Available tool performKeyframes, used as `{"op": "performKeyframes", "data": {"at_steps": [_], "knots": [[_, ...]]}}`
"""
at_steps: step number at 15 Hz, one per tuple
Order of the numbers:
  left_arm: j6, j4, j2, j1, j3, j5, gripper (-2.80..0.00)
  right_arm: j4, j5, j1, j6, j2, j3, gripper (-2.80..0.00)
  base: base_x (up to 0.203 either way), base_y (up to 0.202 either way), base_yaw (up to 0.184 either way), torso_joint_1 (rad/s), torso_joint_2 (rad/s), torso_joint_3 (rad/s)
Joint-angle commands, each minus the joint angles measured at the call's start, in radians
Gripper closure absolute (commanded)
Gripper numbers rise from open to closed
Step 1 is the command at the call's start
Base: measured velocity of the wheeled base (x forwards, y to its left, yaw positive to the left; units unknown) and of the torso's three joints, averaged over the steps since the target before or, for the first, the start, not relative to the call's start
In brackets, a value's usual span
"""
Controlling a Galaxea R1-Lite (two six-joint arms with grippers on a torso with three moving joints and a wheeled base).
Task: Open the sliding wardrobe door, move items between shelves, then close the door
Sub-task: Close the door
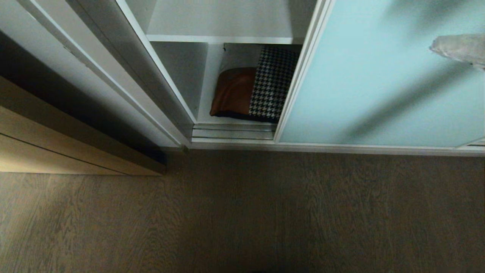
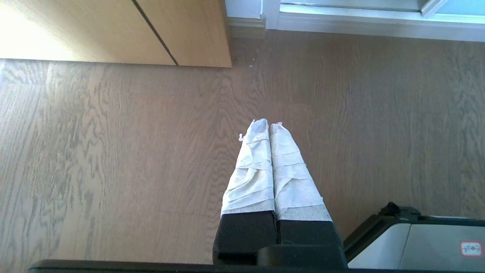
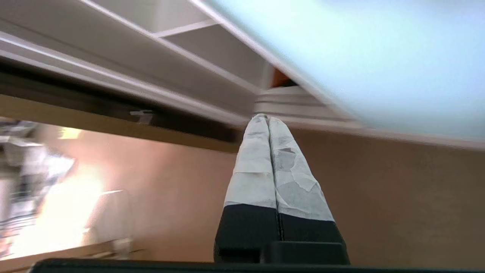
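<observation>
Where door (image 1: 379,76) edge ends — cushion (image 1: 254,91); right hand (image 1: 435,47) pinched, apart.

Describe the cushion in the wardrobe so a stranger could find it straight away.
Start at the sliding door of pale aqua frosted glass; the wardrobe stands open just left of its frame. Look under the white shelf to the bottom board, where the cushion lies flat. It is the only thing there, half tan-brown leather-like, half black-and-white houndstooth.

Sliding wardrobe door (image 1: 379,76) partly open; cushion (image 1: 254,91) on lowest shelf (image 1: 206,110); right gripper (image 1: 432,47) before glass.
</observation>
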Motion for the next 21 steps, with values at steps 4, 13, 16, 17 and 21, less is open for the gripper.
{"op": "performKeyframes", "data": {"at_steps": [4,13,16,17,21], "knots": [[0.0,0.0,0.001,0.0,0.002,0.0,0.0,0.007,-0.189,-0.058,-0.062,-0.251,0.187,0.0,0.0,0.0,0.0,0.0,0.0,0.0],[0.0,0.0,0.001,0.0,0.002,0.0,0.0,0.001,-0.221,-0.414,-0.13,-0.761,0.718,0.0,0.0,0.0,0.0,0.0,0.0,0.0],[0.0,0.0,0.001,0.0,0.002,0.0,0.0,-0.01,-0.223,-0.501,-0.135,-0.862,0.836,0.0,0.0,0.0,0.0,0.0,0.0,0.0],[0.0,0.0,0.001,0.0,0.002,0.0,0.0,-0.01,-0.224,-0.504,-0.135,-0.887,0.874,0.0,0.0,0.0,0.0,0.0,0.0,0.0],[0.0,0.0,0.001,0.0,0.002,0.0,0.0,-0.011,-0.219,-0.505,-0.16,-1.022,1.063,0.0,0.0,0.0,0.0,0.0,0.0,0.0]]}}
